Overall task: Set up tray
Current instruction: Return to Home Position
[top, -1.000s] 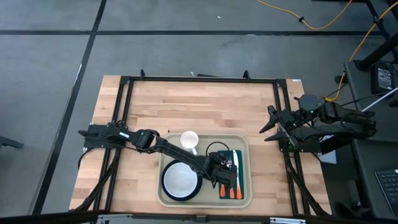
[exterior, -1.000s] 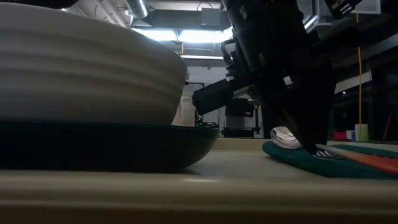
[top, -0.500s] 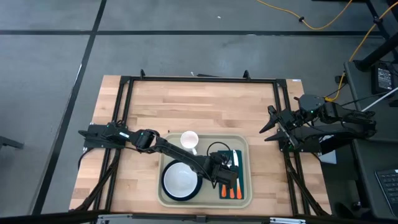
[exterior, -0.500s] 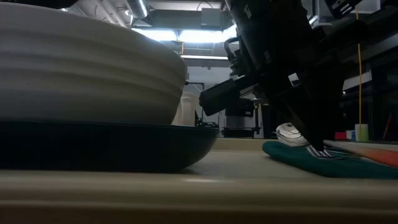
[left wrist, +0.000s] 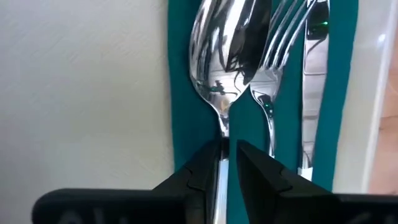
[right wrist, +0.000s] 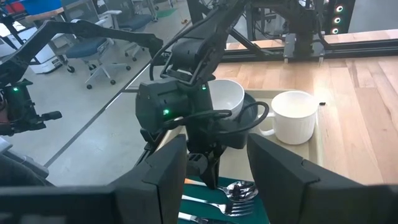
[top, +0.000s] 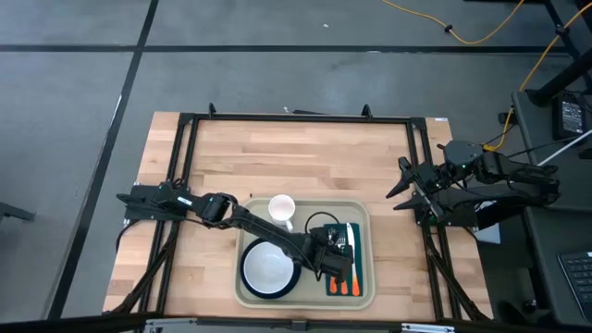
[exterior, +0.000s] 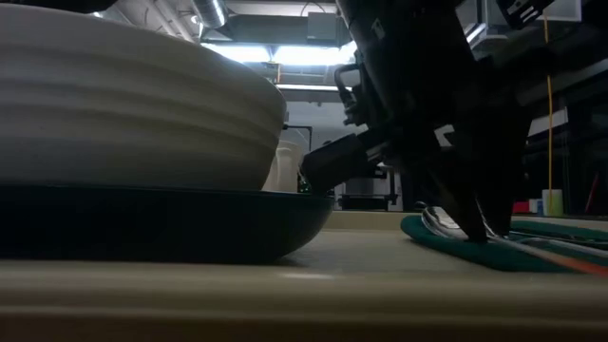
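Hovering low over the right side of the tray (top: 363, 213), the left tool (left wrist: 227, 149) has its two dark fingers only narrowly apart, straddling the thin stem of a spoon (left wrist: 224, 56). A sliver of cloth shows beside the stem, so the tool looks loose around it rather than clamped.

The spoon lies flat on a dark green napkin (left wrist: 180, 93), a soft, matte cloth rectangle. A fork (left wrist: 283, 43) is just beside it, and a knife (left wrist: 314, 68) lies beyond the fork. All three lie parallel. They have shiny metal heads that mirror the lights, and their handles (top: 342, 285) are orange. That neat row suits a place setting, so the layout seems finished, and the arm probably only needs to lift clear without dragging the cloth.

The tray is smooth cream plastic with rounded corners and a raised rim, and it sits at the near middle of the pale wooden bench (top: 277, 157). On its left half a white ribbed bowl (top: 267, 267) rests on a dark plate (exterior: 152, 223). A white mug (top: 281, 208) stands at the far edge.

The right tool (top: 400, 183) waits at the bench's right edge, well apart from the tray, fingers partly open and empty.
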You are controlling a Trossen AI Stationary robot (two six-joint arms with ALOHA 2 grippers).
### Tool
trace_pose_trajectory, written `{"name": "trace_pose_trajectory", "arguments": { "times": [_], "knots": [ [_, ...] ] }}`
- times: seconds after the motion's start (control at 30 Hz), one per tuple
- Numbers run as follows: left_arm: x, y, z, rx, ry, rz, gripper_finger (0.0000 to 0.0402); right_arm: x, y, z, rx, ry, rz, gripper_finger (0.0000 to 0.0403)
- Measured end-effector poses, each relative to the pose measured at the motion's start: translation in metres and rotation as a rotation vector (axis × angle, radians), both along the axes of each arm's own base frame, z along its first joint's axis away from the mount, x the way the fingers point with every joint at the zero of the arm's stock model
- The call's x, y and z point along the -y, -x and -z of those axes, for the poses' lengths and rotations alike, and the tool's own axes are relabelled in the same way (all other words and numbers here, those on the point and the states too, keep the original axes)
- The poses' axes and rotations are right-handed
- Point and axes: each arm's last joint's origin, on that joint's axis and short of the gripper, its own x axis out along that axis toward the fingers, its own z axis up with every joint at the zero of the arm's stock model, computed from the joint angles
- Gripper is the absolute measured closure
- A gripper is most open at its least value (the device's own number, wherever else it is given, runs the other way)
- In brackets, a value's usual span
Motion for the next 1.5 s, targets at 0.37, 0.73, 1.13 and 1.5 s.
{"name": "trace_pose_trajectory", "arguments": {
  "times": [0.37, 0.73, 1.13, 1.5],
  "knots": [
    [0.000, 0.000, 0.000, 0.005, -0.010, -0.006, 0.0343, 0.000, 0.000, 0.000, 0.004, 0.013, -0.005, 0.0226],
    [-0.002, 0.004, -0.020, -0.052, -0.038, 0.000, 0.0343, 0.000, 0.000, 0.000, 0.007, 0.020, -0.007, 0.0226],
    [-0.013, 0.029, -0.069, -0.140, -0.127, 0.029, 0.0343, 0.000, 0.000, 0.000, 0.019, 0.038, -0.011, 0.0226],
    [-0.055, 0.090, -0.201, -0.074, -0.517, 0.202, 0.0343, 0.003, -0.003, -0.011, 0.089, -0.022, 0.133, 0.0226]
  ]
}}
